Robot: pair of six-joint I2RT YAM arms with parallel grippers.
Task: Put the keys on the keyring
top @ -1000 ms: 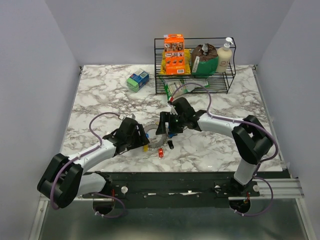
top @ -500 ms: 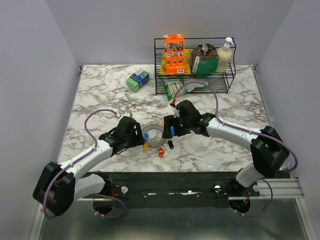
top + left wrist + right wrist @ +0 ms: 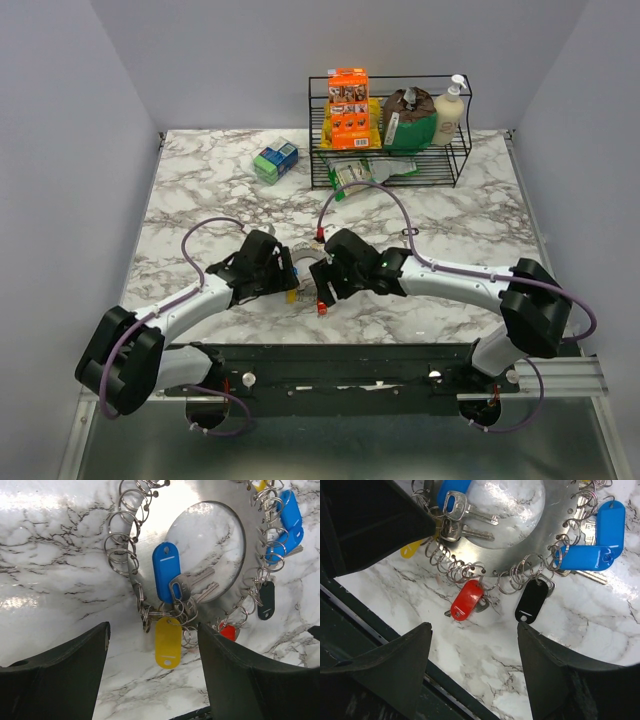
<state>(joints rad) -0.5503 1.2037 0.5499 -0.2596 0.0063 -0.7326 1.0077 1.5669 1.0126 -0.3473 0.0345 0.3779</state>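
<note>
At the table's near edge: the marble table is met by both arms, and the keyring is laid flat there, midway between them.
Back of table: a black wire rack is filled with packets and a bottle; a green and blue box is set just left of it.
Left claw: held over the keyring's edge, fingers spread wide, nothing gripped.
Right claw: held over the opposite edge, fingers likewise spread wide, nothing gripped.
Keyring form: a silvery disc with a round hole, its rim lined with small split rings.
Keys: hung from the split rings; a blue tag is laid across the disc, a yellow tag, a red tag and a black tag are spread outward on the marble.
</note>
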